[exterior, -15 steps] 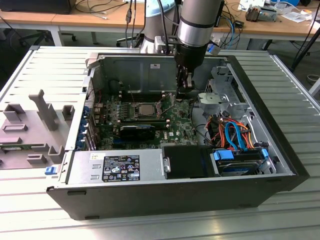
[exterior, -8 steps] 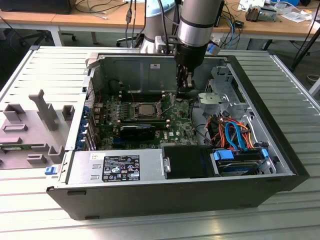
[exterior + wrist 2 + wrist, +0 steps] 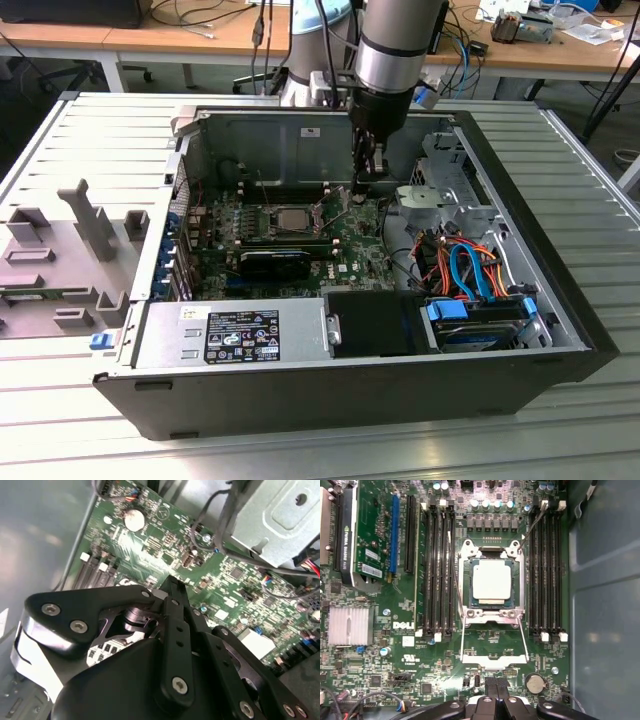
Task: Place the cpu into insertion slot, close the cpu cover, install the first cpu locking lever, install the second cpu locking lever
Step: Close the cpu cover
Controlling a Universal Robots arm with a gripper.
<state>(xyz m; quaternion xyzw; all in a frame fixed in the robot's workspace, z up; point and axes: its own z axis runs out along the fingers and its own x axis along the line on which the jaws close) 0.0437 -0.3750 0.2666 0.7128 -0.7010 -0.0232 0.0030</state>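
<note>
The chip sits flat in its socket, silver top up and square to the rim, so the placing looks done. The cover is not down. It stands swung open off the socket edge nearest the gripper, with green board showing through its window.

In the exterior view the chip lies mid-board, and the gripper hangs at about two o'clock from it, low inside the computer case. The jaws are drawn narrow, tips nearly touching, with nothing between them.

A thin wire lever rises between the socket and one bank of memory slots. A second thin rod slants by the opposite corner, and I judge it to be the other lever.

The step in hand reads as closing the cover. To do it well, the closed tips should act as a blunt pusher on the cover's free edge, tipping it over the chip in a slow arc about its hinge. Stay clear of both levers and never press on the chip itself, since a snag could shift it.
</note>
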